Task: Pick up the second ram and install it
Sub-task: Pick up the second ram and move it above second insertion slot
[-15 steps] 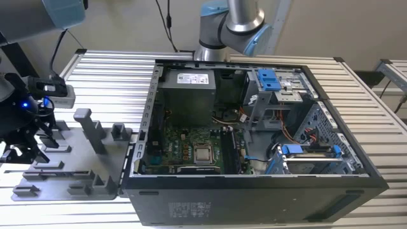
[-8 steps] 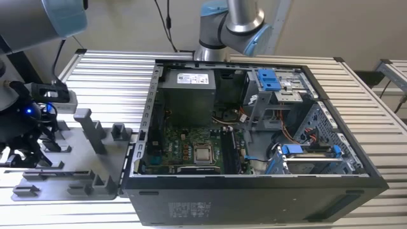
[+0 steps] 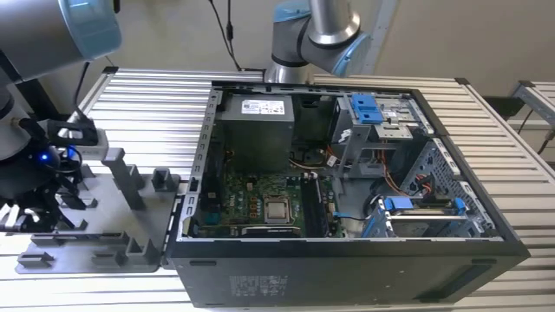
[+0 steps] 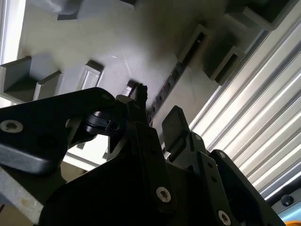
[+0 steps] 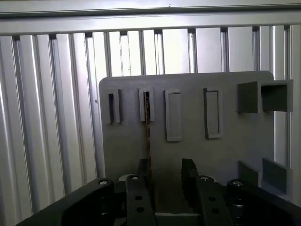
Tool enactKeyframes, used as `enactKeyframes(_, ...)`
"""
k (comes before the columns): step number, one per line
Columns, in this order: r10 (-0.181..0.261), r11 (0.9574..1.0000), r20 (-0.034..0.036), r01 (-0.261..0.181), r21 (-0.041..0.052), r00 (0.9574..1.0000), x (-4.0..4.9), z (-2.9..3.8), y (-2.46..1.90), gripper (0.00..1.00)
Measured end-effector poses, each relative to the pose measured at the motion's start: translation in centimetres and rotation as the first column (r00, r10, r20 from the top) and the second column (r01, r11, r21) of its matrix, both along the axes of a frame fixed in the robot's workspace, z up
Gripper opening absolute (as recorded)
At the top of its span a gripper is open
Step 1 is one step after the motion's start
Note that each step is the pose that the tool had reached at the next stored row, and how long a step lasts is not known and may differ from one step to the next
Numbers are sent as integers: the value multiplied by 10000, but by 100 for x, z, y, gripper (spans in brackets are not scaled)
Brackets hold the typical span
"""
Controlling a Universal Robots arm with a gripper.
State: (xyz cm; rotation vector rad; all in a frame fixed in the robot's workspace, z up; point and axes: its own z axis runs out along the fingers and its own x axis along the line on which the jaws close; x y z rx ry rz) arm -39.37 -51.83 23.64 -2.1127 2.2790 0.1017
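1 computer case (image 3: 347, 276) with 1 silver processor chip (image 3: 277, 209). 2 robot arms (image 3: 314, 32). 1 grey holder plate (image 5: 230, 153) with 4 slot blocks (image 5: 173, 115) and 1 second ram (image 5: 148, 134). 1 pincer (image 5: 165, 181) with 2 fingers (image 5: 188, 174).

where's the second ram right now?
The second ram stands on edge in a slot of the grey tray, which sits at the exterior view's left beside the PC case; the end effector is right by it.
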Motion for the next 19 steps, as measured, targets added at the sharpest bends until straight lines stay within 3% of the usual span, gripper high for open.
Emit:
enactKeyframes(9, 9, 10000, 0, -9, 1, 10000, 0, -71, 0, 42)
enactKeyframes(19, 9, 9999, -16, -9, -106, 10000, 0, -133, -1, 42)
